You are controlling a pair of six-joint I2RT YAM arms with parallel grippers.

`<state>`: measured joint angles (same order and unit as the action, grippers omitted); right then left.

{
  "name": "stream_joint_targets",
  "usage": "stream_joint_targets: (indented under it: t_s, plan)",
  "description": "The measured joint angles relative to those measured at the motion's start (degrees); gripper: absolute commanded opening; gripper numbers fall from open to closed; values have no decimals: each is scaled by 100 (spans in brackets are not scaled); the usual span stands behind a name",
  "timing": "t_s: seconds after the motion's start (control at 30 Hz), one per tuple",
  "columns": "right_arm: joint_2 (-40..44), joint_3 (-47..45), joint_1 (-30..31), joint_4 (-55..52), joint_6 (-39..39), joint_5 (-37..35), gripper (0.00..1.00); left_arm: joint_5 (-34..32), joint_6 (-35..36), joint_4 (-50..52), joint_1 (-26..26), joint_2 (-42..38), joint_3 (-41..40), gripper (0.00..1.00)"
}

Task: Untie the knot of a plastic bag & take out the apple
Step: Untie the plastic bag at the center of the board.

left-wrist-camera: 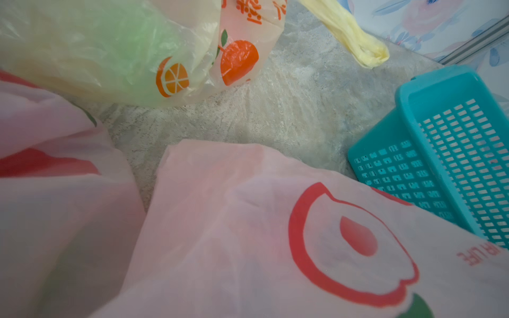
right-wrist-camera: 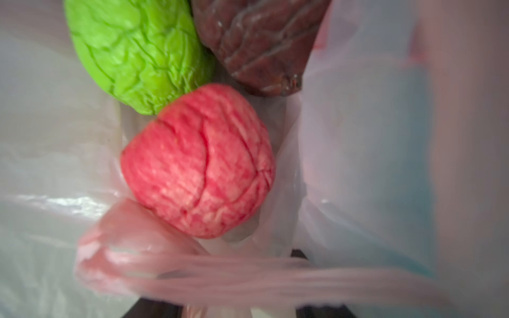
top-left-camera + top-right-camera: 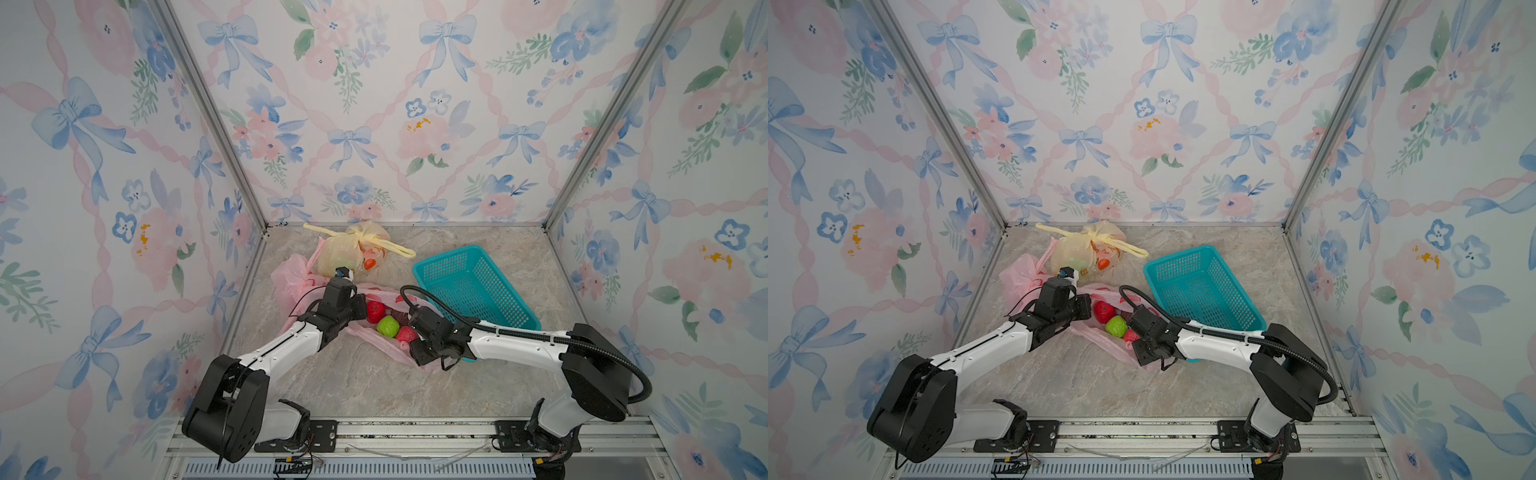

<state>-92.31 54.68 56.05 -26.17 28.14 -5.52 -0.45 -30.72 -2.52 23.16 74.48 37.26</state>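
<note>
now left hand [image 3: 360,308] pinches the pink bag [image 3: 291,275]; right hand [image 3: 412,338], near apple [image 2: 198,162], state unclear.

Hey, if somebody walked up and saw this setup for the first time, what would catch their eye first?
Probably the bright fruit-like pieces lying in the opened pink bag mid-table: a lime-green one between a red one and a pinkish-red one. Next comes the empty teal basket just to its right, then the knotted yellowish bag by the back wall.
</note>
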Motion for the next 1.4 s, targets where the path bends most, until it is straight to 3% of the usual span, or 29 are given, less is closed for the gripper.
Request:
stream_joint_targets:
  t_s: [0.4, 0.73, 1.0, 1.13, 1.2, 1.27, 1.4]
  plan:
    - [-17, -17, -44, -494, -365, -306, 74, 107, -131, -87, -20, -136, -439, 0]
    - [501, -81, -918, -74, -868, 920, 81, 439, -306, -315, -24, -44, -782, 5]
    - [774, -26, -901, 363, -1082, 1521, 81, 479, -487, -385, 254, -109, -785, 9]
    - [975, -26, -778, 492, -1224, 1523, 76, 450, -560, -450, 431, -177, -782, 8]
    - [1121, -26, -686, 551, -1285, 1543, 62, 431, -579, -498, 485, -203, -778, 8]
    - [1276, -15, -627, 586, -1325, 1552, 42, 426, -595, -511, 496, -219, -772, 8]
    - [1353, 74, -481, 601, -1207, 1473, 35, 387, -599, -511, 496, -232, -767, 8]
